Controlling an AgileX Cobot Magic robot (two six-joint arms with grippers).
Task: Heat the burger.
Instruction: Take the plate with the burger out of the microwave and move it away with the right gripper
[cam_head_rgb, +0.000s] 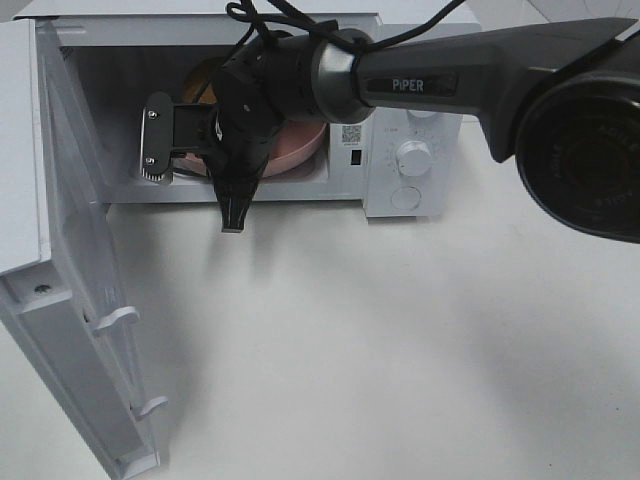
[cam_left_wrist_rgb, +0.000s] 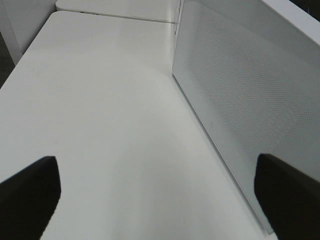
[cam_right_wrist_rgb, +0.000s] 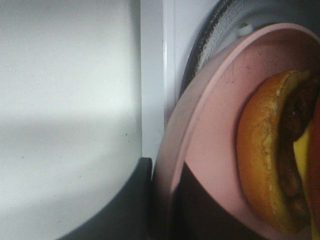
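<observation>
Round burger (cam_right_wrist_rgb: 272, 165) with a glossy golden-brown bun, dark patty and a yellow layer showing at its edge. Whole, uncut. Sits on a shallow pink plate (cam_right_wrist_rgb: 210, 125) inside the open white microwave (cam_head_rgb: 415, 160). In the high view only a brown sliver (cam_head_rgb: 200, 80) shows behind the arm.

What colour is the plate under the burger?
Pink. The plate under the burger shows best in the right wrist view.

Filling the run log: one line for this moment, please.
stage: unloading microwave | door: open | right gripper: shut on pink plate | burger: on plate | left gripper: open, idle
</observation>
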